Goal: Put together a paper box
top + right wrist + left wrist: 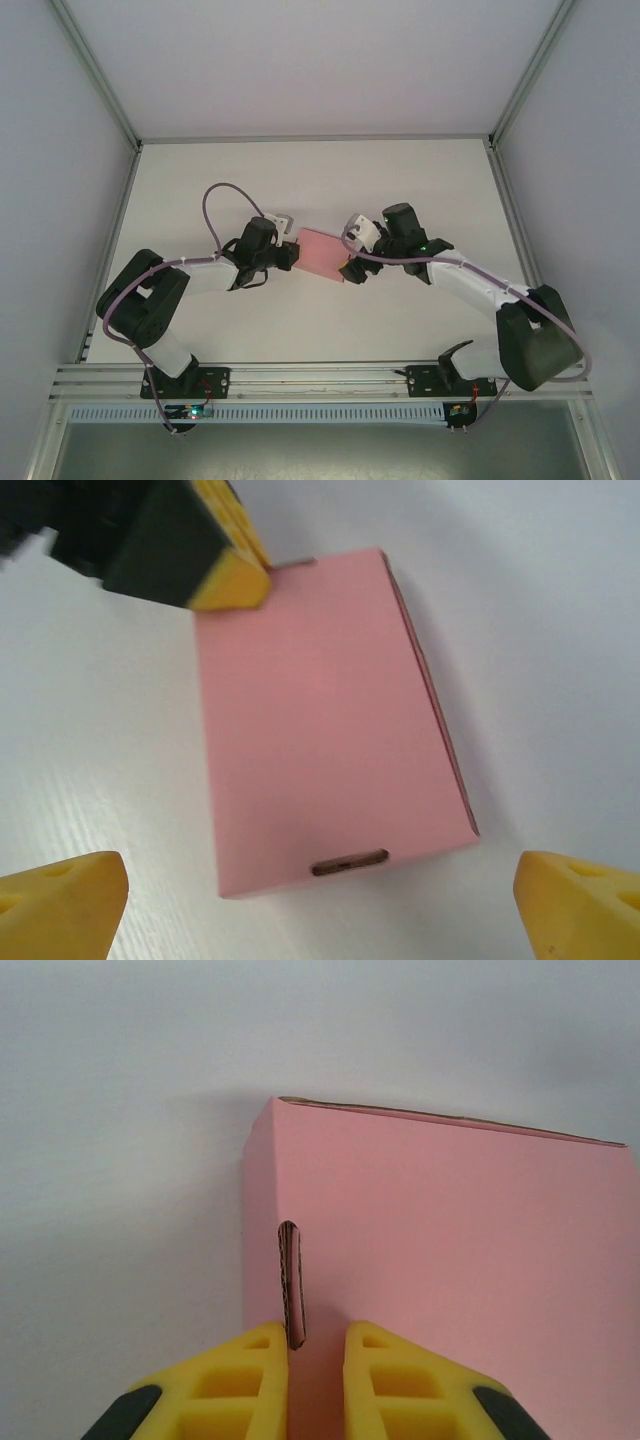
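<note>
From above, the paper box (322, 256) lies flat on the white table (420, 190), folded shut with its inside hidden. The left gripper (291, 256) is at the box's left end and the right gripper (351, 270) at its right end.

In the left wrist view, the yellow fingers (245, 1380) stand close together, straddling the box's edge at a slot (291, 1285). I cannot tell whether they pinch card.

In the right wrist view, the right gripper's tips are spread wide, flanking the box's near end without touching it.
</note>
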`<control>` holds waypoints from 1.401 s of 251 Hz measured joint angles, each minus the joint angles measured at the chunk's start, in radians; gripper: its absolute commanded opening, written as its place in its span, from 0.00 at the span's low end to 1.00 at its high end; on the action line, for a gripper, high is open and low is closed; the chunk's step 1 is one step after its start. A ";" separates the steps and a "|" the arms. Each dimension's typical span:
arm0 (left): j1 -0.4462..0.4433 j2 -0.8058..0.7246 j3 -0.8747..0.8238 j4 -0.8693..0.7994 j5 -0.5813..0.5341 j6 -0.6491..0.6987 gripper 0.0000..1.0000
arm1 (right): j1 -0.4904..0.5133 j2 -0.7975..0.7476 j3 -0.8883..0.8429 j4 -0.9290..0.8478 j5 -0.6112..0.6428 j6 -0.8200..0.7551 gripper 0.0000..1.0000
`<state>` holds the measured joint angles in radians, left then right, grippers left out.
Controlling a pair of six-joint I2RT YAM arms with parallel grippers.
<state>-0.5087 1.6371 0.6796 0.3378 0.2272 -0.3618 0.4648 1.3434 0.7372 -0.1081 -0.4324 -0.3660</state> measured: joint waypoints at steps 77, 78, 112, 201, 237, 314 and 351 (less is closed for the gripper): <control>0.009 0.006 0.000 0.008 0.020 -0.082 0.08 | 0.116 0.071 0.030 -0.015 0.218 0.343 0.98; 0.010 0.006 0.000 0.008 0.020 -0.083 0.08 | 0.116 0.071 0.030 -0.015 0.220 0.350 0.98; 0.021 0.006 -0.021 0.041 0.050 -0.132 0.04 | 0.083 0.028 -0.081 0.146 0.254 0.706 0.98; 0.066 0.010 -0.056 0.106 0.149 -0.220 0.01 | 0.018 0.276 0.016 0.222 0.139 0.989 0.98; 0.078 0.031 -0.056 0.143 0.176 -0.242 0.01 | 0.012 0.358 0.080 0.258 0.084 0.997 0.98; 0.100 0.037 -0.056 0.161 0.185 -0.254 0.08 | 0.030 0.386 0.131 0.243 0.088 0.933 0.93; 0.111 0.035 -0.056 0.165 0.188 -0.268 0.17 | 0.053 0.313 0.129 0.218 0.122 0.871 0.93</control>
<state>-0.3981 1.6722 0.6239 0.5026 0.4156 -0.6300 0.5182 1.6562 0.8665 0.1097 -0.3107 0.5045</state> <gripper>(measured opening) 0.119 0.932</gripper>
